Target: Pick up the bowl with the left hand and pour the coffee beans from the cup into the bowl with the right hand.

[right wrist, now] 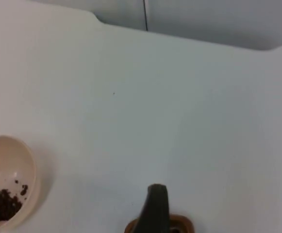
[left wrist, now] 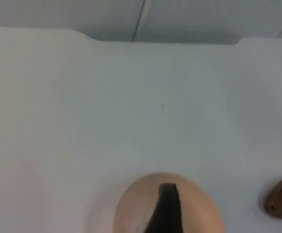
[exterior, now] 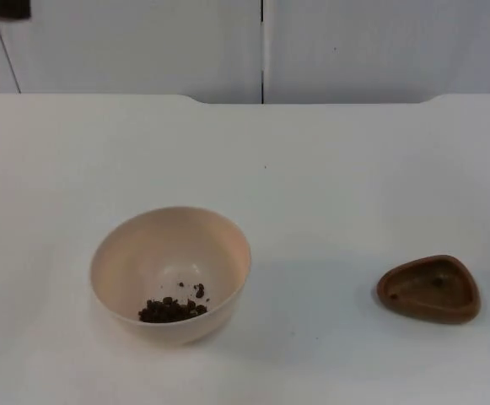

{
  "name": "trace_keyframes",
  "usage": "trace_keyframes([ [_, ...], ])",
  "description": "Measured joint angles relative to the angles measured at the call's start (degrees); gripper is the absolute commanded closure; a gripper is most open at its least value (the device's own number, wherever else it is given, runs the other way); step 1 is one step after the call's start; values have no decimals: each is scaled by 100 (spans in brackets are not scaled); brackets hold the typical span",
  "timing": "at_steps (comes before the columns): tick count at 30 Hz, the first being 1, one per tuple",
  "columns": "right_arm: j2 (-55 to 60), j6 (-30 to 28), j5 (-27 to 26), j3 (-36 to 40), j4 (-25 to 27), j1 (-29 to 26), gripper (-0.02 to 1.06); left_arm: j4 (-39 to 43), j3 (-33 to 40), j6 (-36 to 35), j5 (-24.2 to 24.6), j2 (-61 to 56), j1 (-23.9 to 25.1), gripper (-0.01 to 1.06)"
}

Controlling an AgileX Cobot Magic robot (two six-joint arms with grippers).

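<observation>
Fingers [left wrist: 166, 208] short of bowl [left wrist: 199, 204], cup [exterior: 430, 288] apart.

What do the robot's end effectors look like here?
The left end effector, raised short of the bowl, shows one matte black fingertip, narrow and tapering to a blunt rounded end. The right end effector, raised short of the brown cup, shows the same. No markings are visible.

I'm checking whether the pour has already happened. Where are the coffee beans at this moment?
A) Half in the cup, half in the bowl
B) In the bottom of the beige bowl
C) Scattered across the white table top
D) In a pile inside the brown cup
B: a dark pile of coffee beans lies in the bottom of the beige bowl, while the brown cup on the table looks emptied.
</observation>
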Motion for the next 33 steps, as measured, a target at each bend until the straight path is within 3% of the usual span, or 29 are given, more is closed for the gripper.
trace_keyframes([
  [8, -1035, 0, 493, 0, -45, 0, 34, 46, 0, 0, 309, -787, 0, 37],
  [21, -2057, -107, 859, 0, -45, 0, 34, 152, 0, 0, 484, -1578, 0, 37],
  [33, -2893, -556, 1252, 283, 0, 0, 34, 173, 0, 704, 1337, -2220, 0, 37],
])
